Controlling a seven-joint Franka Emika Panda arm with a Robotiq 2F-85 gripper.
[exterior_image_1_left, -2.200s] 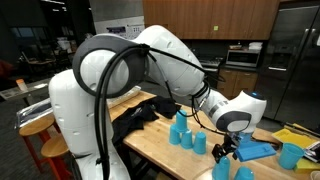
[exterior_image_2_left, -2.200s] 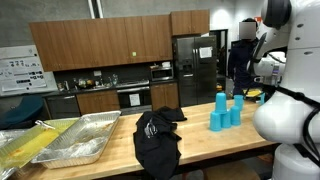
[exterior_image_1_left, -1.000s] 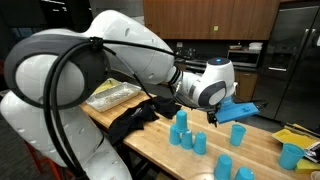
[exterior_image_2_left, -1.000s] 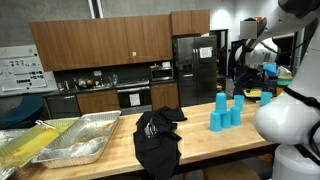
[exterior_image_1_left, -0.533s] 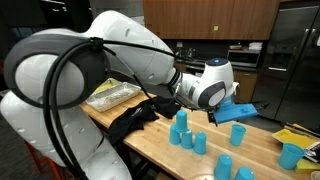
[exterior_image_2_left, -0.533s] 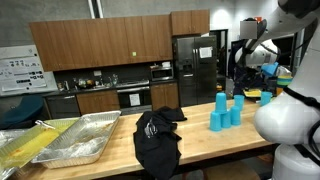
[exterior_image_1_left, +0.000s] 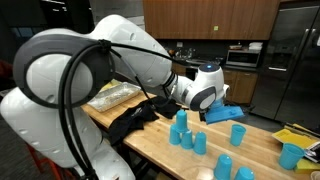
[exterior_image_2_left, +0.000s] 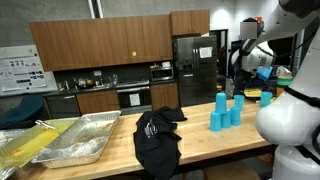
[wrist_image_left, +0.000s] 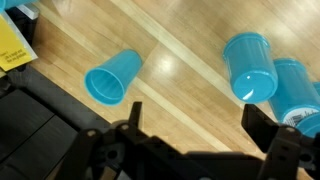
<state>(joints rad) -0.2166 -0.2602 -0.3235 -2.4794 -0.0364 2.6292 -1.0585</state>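
In the wrist view my gripper hangs open over bare wooden tabletop, its dark fingers wide apart with nothing between them. A light blue cup stands upright ahead and to the left. Two more blue cups stand upside down at the right. In both exterior views the gripper hovers above the table, near a cluster of blue cups, one of them a taller stack.
A black cloth bundle lies mid-table. Metal trays sit at one end. More blue cups and one apart stand near the table edge. A yellow item lies beside it.
The arm has lifted from low near the table's edge and swung back over the cup cluster. In the last second it shifted only slightly. The jaws stayed open.
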